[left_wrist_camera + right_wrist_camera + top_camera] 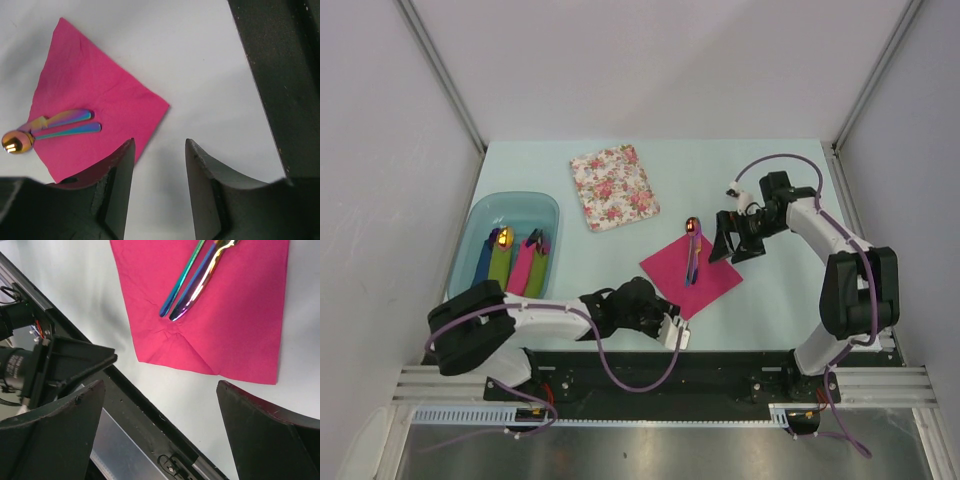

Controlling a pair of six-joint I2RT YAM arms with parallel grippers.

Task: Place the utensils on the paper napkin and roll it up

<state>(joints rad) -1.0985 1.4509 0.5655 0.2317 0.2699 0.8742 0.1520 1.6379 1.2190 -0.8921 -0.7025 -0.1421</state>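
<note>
White floral-patterned square napkin [613, 187] lying flat toward the far side of the pale teal table [790, 170], translucent blue plastic tub [520, 197] at the left, holding rolled napkins side by side: blue roll [485, 258], green roll [500, 264], pink roll [524, 268], second green roll [542, 270], shiny orange spoon bowl [504, 238] at their far ends

left arm [545, 313]: white links, black joint housings | right arm [820, 222]: same white-and-black build | cables [782, 156]: purple, one looping along each arm | left gripper [159, 144]: matte black, wedge-shaped fingers
</note>
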